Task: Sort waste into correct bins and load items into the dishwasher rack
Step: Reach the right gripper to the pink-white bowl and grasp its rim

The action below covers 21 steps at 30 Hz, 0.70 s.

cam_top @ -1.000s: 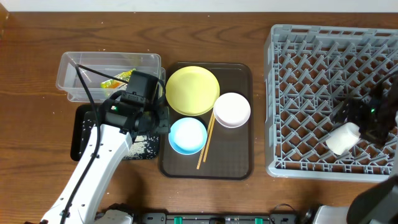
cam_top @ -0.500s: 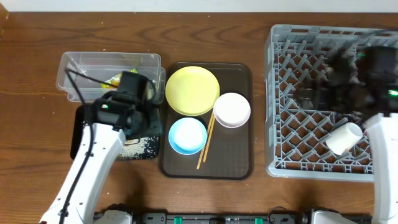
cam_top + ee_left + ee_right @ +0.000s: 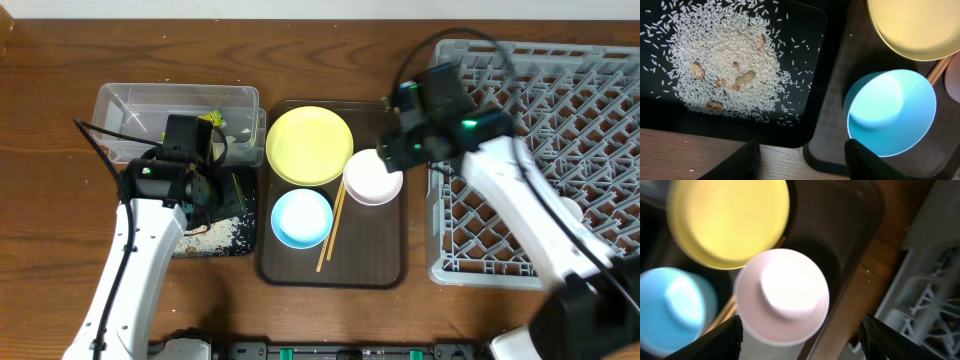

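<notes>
My left gripper hangs open and empty over the near right corner of the black tray, which holds rice scraps. The clear tub contains the snack wrapper. On the brown tray sit the yellow plate, white bowl, blue bowl and chopsticks. My right gripper hovers open just above the white bowl. The grey rack stands at the right, with a pale cup partly behind my right arm.
Brown food bits lie among the rice. The rack's left wall stands close to the right of my right gripper, with a strip of wooden table between it and the brown tray.
My right arm has swung left from the rack to above the white bowl, leaving the cup behind. My left arm has drifted left over the black tray, its jaws a little wider.
</notes>
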### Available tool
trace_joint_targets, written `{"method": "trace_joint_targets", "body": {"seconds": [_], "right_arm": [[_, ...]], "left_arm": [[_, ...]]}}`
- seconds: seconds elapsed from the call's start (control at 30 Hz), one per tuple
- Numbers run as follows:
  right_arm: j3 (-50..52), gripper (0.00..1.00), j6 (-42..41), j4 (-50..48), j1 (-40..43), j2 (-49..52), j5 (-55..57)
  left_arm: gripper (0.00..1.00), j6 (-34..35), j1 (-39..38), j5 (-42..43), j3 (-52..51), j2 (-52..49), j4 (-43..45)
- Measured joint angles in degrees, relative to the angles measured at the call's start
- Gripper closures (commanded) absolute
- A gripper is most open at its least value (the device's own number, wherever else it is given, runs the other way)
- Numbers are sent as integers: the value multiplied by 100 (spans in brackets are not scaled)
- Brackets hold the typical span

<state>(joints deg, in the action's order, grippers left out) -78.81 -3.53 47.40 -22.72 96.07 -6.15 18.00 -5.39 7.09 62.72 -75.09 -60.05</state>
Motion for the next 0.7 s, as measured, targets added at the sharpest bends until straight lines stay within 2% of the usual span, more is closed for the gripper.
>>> {"method": "trace_joint_targets", "body": {"seconds": [0.17,0.23,0.4,0.53,0.67,0.7], "right_arm": [[0,30,-420,-144,-181,708,577],[0,36,-538,-151,-181,918,704],[0,62,-726,-138,-181,1327,839],[0,70,-800,-85,-181,1539,876],[0,93,-815,-9,-181,1637,898],[0,96,-820,-2,-181,1650,905]], "left_arm": [[40,2,0,0,0,0,0],[40,2,0,0,0,0,-2],[40,2,0,0,0,0,-4],[40,2,0,0,0,0,-4],[40,2,0,0,0,0,-4],[40,2,0,0,0,0,-4]]}}
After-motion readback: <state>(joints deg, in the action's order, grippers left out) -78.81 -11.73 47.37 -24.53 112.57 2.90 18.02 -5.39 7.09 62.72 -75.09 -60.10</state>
